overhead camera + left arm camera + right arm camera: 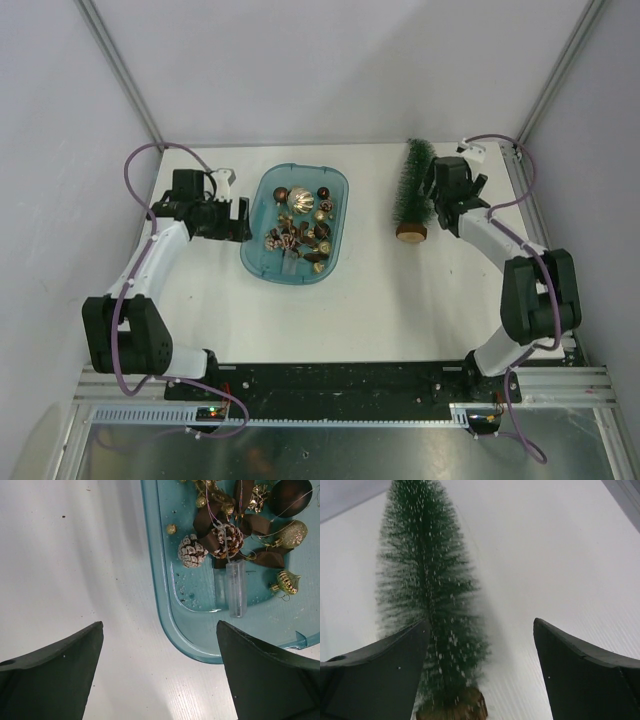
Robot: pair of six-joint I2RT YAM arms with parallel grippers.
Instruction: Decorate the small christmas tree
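Lying on its side, the small christmas tree (415,188) was seen on the white table (380,300), right of centre and toward the back; its tip was pointed at the rear wall and its round wooden base at the arms.

The right gripper (441,210) was positioned just beside the tree, on its right; its jaws were spread wide and nothing was held. In the right wrist view the tree (427,580) was partly covered by the left-hand finger (380,680) in the frame; contact could not be judged; bare table was seen in the rest of the gap of the right gripper (480,627).

A teal tray (255,215) was set left of centre, well apart from the tree; it was filled with small gold and brown ornaments (300,225).

The left gripper (241,217) was held just left of the tray, jaws wide open and empty. In the left wrist view the tray (200,597) corner was framed by the left gripper (160,626); two pinecones (191,551), a glittery gold bauble (292,534), a dark brown ball (290,495) and a clear plastic piece (236,587) were seen inside it.
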